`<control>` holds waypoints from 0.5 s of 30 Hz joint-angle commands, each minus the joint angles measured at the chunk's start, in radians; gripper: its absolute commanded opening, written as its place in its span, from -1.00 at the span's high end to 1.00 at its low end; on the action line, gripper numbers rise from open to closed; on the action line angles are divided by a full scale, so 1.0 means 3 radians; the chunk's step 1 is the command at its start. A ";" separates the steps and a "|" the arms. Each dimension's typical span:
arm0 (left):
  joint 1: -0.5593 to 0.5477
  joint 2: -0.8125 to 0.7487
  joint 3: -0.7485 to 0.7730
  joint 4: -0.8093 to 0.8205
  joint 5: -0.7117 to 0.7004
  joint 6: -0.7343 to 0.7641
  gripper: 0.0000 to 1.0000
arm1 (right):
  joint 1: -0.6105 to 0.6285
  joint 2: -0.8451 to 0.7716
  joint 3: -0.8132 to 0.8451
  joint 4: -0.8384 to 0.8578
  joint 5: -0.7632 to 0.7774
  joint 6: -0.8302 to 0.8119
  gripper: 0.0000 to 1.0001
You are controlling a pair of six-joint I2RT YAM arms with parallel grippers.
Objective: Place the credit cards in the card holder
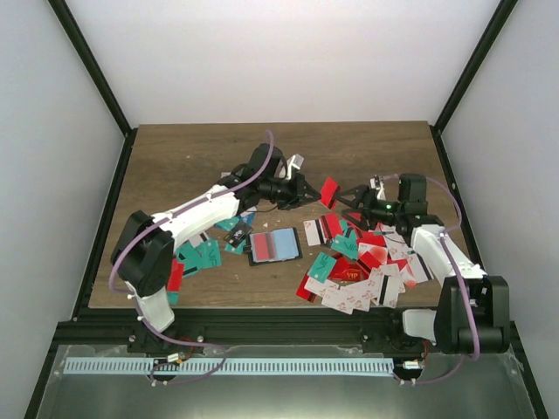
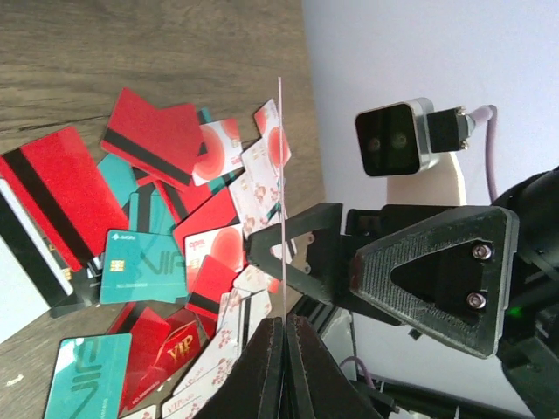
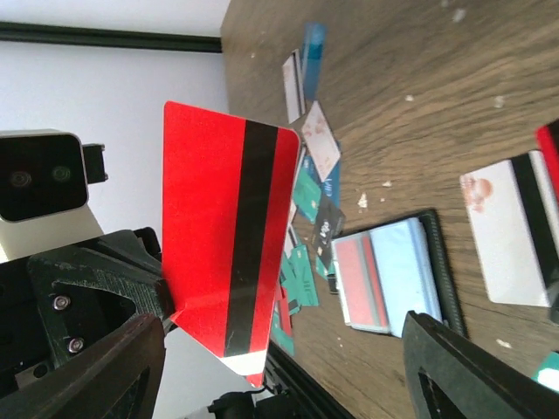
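Observation:
My left gripper (image 1: 307,190) is shut on the corner of a red credit card (image 1: 329,191) with a black stripe and holds it up in the air. In the left wrist view the card (image 2: 281,175) shows edge-on, pinched at the left gripper (image 2: 284,336). My right gripper (image 1: 349,199) stands open, facing that card (image 3: 218,218) at close range, its fingers (image 2: 301,253) right at the card's free end. The black card holder (image 1: 274,245) lies open on the table with pink and blue sleeves up; a red card shows in one sleeve (image 3: 358,271). Many credit cards (image 1: 362,271) lie heaped under the right arm.
A smaller scatter of teal, red and black cards (image 1: 201,253) lies left of the holder under the left arm. White walls and black frame posts (image 1: 454,87) close in the wooden table (image 1: 192,157). The right wrist camera (image 2: 393,140) faces the left gripper.

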 commanded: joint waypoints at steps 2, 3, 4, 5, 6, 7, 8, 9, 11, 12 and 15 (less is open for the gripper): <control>0.0010 -0.0168 -0.0052 0.0187 0.0074 -0.0086 0.92 | 0.0143 -0.0056 0.0073 0.0563 -0.0144 0.0378 -0.51; 0.0011 -0.0188 -0.0067 0.0200 0.0084 -0.0090 0.92 | 0.0154 -0.0058 0.0058 0.0642 -0.0155 0.0447 -0.50; 0.0011 -0.0200 -0.0082 0.0210 0.0092 -0.0091 0.92 | 0.0172 -0.0055 0.0045 0.0704 -0.0150 0.0512 -0.50; 0.0008 -0.0215 -0.0099 0.0227 0.0106 -0.0098 0.92 | 0.0187 -0.0055 0.0038 0.0765 -0.0147 0.0565 -0.48; 0.0007 -0.0227 -0.0121 0.0254 0.0115 -0.0108 0.92 | 0.0200 -0.0052 0.0028 0.0837 -0.0147 0.0625 -0.45; 0.0010 -0.0251 -0.0148 0.0287 0.0120 -0.0122 0.92 | 0.0220 -0.0051 0.0028 0.0895 -0.0147 0.0678 -0.42; 0.0008 -0.0269 -0.0173 0.0320 0.0129 -0.0136 0.92 | 0.0233 -0.0053 0.0025 0.0958 -0.0153 0.0731 -0.36; 0.0011 -0.0289 -0.0198 0.0343 0.0134 -0.0149 0.92 | 0.0246 -0.0053 0.0019 0.1030 -0.0157 0.0782 -0.31; 0.0010 -0.0313 -0.0230 0.0369 0.0133 -0.0168 0.92 | 0.0272 -0.0054 0.0018 0.1166 -0.0166 0.0881 -0.18; 0.0008 -0.0332 -0.0248 0.0374 0.0134 -0.0171 0.92 | 0.0286 -0.0050 0.0011 0.1248 -0.0178 0.0953 -0.10; 0.0008 -0.0368 -0.0300 0.0428 0.0131 -0.0208 0.92 | 0.0331 -0.0035 -0.0001 0.1461 -0.0215 0.1072 0.18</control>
